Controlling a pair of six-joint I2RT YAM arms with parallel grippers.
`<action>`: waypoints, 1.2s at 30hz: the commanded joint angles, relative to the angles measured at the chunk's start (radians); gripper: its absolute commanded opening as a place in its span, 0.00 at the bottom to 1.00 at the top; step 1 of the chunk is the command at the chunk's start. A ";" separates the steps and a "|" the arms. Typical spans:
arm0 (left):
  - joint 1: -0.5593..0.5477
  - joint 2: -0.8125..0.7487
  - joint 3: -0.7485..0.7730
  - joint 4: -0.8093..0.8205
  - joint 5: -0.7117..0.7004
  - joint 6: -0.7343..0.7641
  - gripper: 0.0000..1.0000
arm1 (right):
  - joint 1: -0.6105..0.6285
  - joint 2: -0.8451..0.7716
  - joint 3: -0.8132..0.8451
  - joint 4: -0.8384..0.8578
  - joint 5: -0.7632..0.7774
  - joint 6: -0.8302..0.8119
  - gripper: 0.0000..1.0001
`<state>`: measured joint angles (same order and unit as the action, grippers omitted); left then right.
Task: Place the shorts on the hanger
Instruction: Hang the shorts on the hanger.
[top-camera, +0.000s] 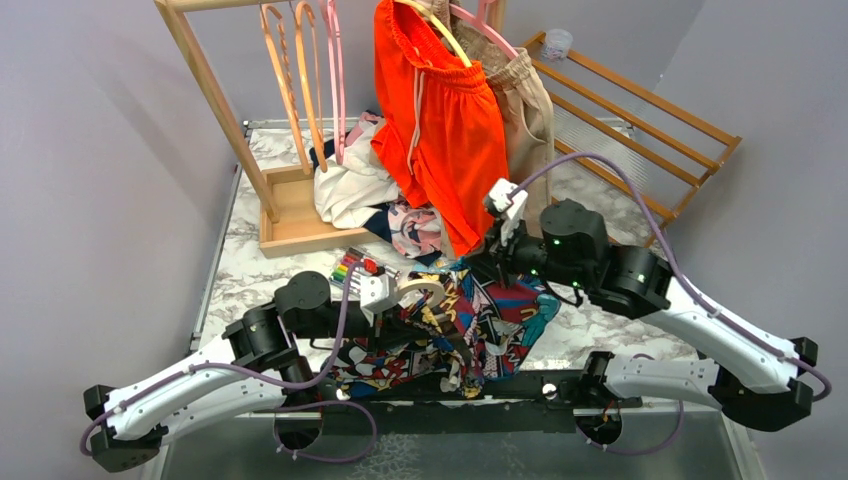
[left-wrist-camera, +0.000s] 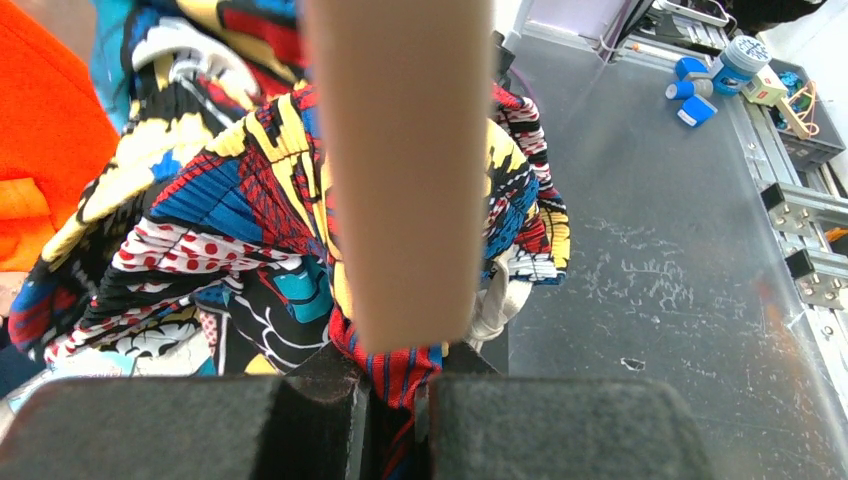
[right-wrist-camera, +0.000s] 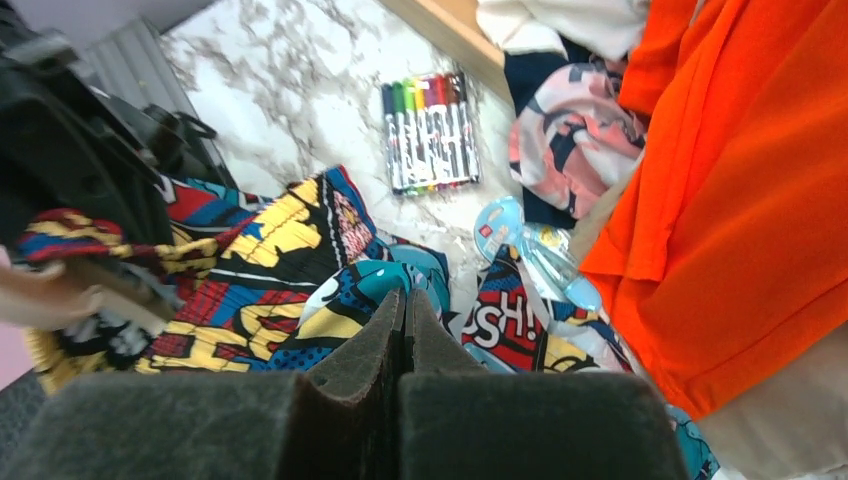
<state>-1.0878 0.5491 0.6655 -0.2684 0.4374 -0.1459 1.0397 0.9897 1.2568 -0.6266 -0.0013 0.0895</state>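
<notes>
Both grippers were at the shorts (top-camera: 505, 320), which hung bunched above the table (top-camera: 245, 285) between the arms, gathered around the hanger (left-wrist-camera: 400, 170). The left gripper (left-wrist-camera: 398, 385) was almost closed, pinching a fold of red-striped shorts fabric, with the hanger's arm rising just above its jaws. The right gripper (right-wrist-camera: 404, 312) was fully closed, pads pressed together at the shorts; whether it had caught fabric could not be told.

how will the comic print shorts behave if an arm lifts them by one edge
Probably floppy: the shorts hang crumpled in folds and bunch around the hanger. The fabric looks thin and light, so they should sag and trail rather than hold shape. They may slide on the hanger's smooth arm.
</notes>
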 joint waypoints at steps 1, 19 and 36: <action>0.000 -0.030 0.032 0.069 0.027 0.006 0.00 | 0.003 0.016 -0.040 0.003 0.017 0.023 0.01; 0.000 0.000 0.033 0.067 0.058 -0.013 0.00 | 0.003 -0.060 0.097 -0.004 -0.459 -0.120 0.62; 0.001 0.099 0.102 0.065 0.107 0.003 0.00 | 0.003 0.015 -0.019 0.236 -0.644 0.000 0.57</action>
<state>-1.0870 0.6529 0.7185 -0.2710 0.5087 -0.1528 1.0397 1.0004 1.2552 -0.4862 -0.5793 0.0479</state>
